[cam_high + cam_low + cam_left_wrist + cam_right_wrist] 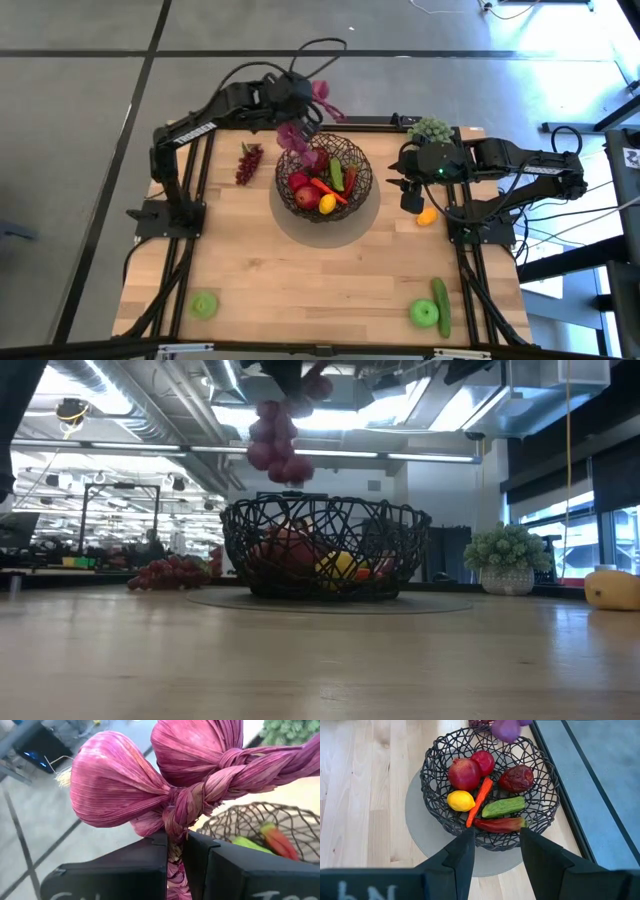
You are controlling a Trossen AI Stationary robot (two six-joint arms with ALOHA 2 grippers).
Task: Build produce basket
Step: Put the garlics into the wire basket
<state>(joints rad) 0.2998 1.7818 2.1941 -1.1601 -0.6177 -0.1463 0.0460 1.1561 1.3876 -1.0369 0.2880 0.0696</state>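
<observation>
The dark wire basket [324, 180] stands on a round grey mat mid-table. It holds red fruits, a lemon [460, 800], a carrot [479, 800], a green vegetable and a red chilli [500, 824]. My left gripper [176, 840] is above the basket's far-left rim, shut on a braided string of purple bulbs [277, 445]. My right gripper [496, 845] is open and empty, hovering right of the basket [490, 790]. A dark red grape bunch [248, 163] lies on the table left of the basket. My left gripper pinches the bulb string by its braided stem [176, 822], just below a knot where two bulbs branch off, between the two fingers [150, 855]. The string is lifted clear; its bulbs [296, 135] hang over the basket's far-left rim.
An orange-yellow fruit [427, 215] lies under the right arm. A pale green bumpy cluster [432, 128] sits at the far right edge. A green apple [205, 304] lies near left; another green apple [423, 313] and a cucumber [441, 305] lie near right.
</observation>
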